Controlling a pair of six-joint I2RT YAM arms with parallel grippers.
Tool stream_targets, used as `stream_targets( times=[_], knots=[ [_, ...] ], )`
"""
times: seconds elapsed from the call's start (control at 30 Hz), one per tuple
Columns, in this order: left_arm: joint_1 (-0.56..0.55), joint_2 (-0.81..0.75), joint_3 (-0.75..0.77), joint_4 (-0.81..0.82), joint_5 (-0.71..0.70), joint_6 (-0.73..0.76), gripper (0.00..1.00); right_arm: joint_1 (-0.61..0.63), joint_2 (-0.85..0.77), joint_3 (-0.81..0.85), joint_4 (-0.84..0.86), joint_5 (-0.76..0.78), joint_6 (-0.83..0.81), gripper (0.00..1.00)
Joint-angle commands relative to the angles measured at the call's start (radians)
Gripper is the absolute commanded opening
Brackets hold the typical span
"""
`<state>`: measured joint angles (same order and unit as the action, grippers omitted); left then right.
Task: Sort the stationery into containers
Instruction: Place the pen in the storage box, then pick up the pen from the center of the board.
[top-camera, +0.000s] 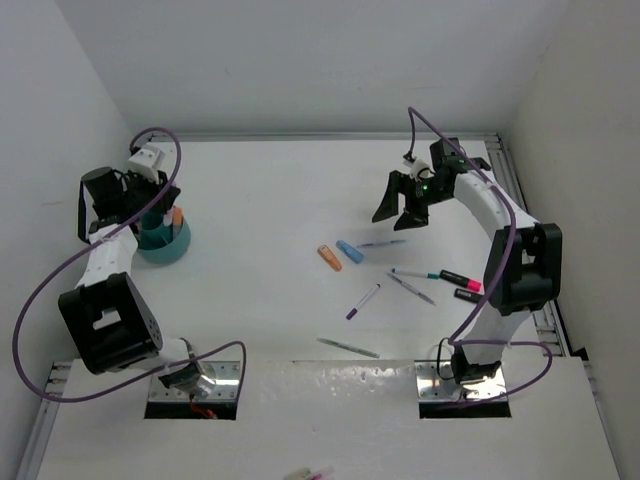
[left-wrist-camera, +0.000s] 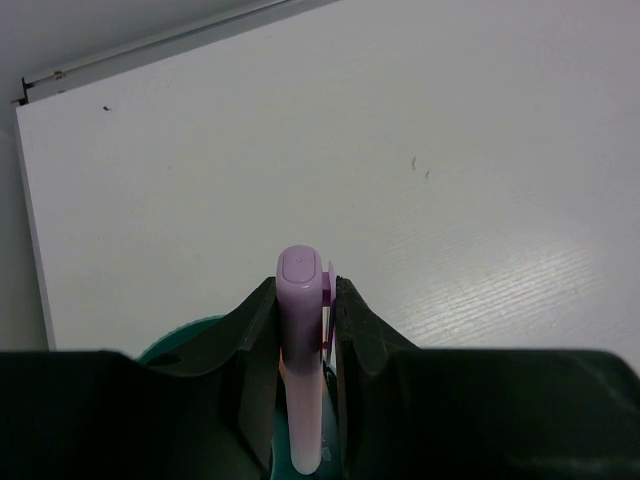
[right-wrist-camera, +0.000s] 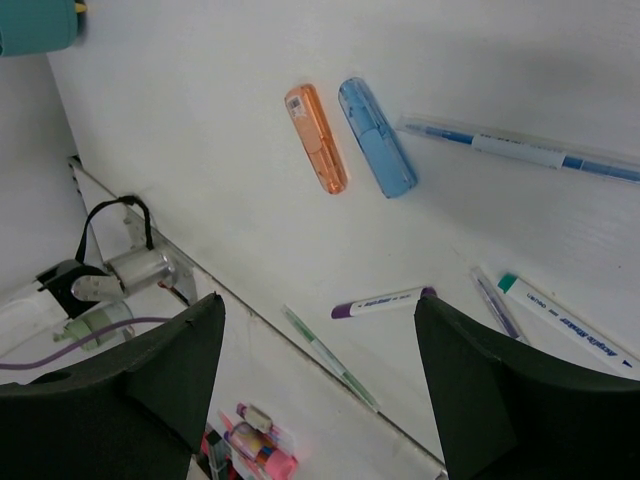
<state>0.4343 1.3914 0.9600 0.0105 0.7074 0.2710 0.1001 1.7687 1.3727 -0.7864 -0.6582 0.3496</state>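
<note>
My left gripper is shut on a lilac highlighter, holding it upright over the teal cup. The cup's rim shows just below the fingers, and a peach highlighter stands in the cup. My right gripper is open and empty, raised above the table's right half. Below it lie an orange highlighter, a blue highlighter, a thin blue pen, a purple-ended pen and a thin green pen. A black marker with a pink end lies further right.
A teal-capped pen, a thin grey pen and a second black marker lie near the right arm. Walls close the back and both sides. A small pack of pink items lies past the near edge.
</note>
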Motion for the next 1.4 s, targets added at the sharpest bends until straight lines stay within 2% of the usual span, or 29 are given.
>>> stream_targets(
  times=[0.0, 0.17, 0.23, 0.3, 0.33, 0.4, 0.5, 0.73, 0.9, 1.0, 1.13, 1.27, 1.37],
  knots=[
    [0.018, 0.023, 0.013, 0.082, 0.018, 0.028, 0.00, -0.003, 0.000, 0.023, 0.026, -0.020, -0.017, 0.75],
    [0.023, 0.035, -0.003, 0.104, 0.026, 0.016, 0.03, -0.002, 0.003, 0.025, 0.016, -0.011, -0.023, 0.75],
    [0.024, 0.035, -0.010, 0.111, 0.027, 0.008, 0.08, -0.003, 0.005, 0.026, 0.016, -0.011, -0.023, 0.75],
    [0.027, 0.037, -0.010, 0.109, 0.027, -0.001, 0.18, -0.002, 0.006, 0.029, 0.015, -0.009, -0.024, 0.76],
    [0.029, 0.037, -0.007, 0.109, 0.036, -0.006, 0.34, -0.002, 0.008, 0.031, 0.015, -0.008, -0.023, 0.76],
    [0.041, 0.029, 0.003, 0.100, 0.055, -0.026, 0.43, -0.002, 0.008, 0.034, 0.013, -0.001, -0.029, 0.76],
    [0.052, 0.003, 0.014, 0.097, 0.085, -0.046, 0.48, 0.001, 0.006, 0.043, 0.010, 0.022, -0.044, 0.75],
    [0.060, -0.100, 0.066, 0.083, 0.129, -0.108, 0.49, 0.042, -0.014, 0.051, 0.013, 0.133, -0.101, 0.70],
    [0.060, -0.184, 0.077, 0.050, 0.178, -0.128, 0.48, 0.105, -0.041, 0.020, 0.039, 0.271, -0.168, 0.60],
    [0.044, -0.233, 0.080, -0.009, 0.191, -0.080, 0.48, 0.165, -0.046, -0.004, 0.061, 0.360, -0.219, 0.53],
    [0.024, -0.249, 0.117, -0.176, 0.196, -0.006, 0.49, 0.251, -0.009, -0.001, 0.093, 0.491, -0.259, 0.49],
    [0.017, -0.258, 0.135, -0.253, 0.187, 0.037, 0.49, 0.306, 0.076, 0.025, 0.137, 0.601, -0.271, 0.46],
    [0.006, -0.270, 0.131, -0.294, 0.185, 0.083, 0.50, 0.319, 0.129, 0.074, 0.138, 0.655, -0.378, 0.46]
  ],
)
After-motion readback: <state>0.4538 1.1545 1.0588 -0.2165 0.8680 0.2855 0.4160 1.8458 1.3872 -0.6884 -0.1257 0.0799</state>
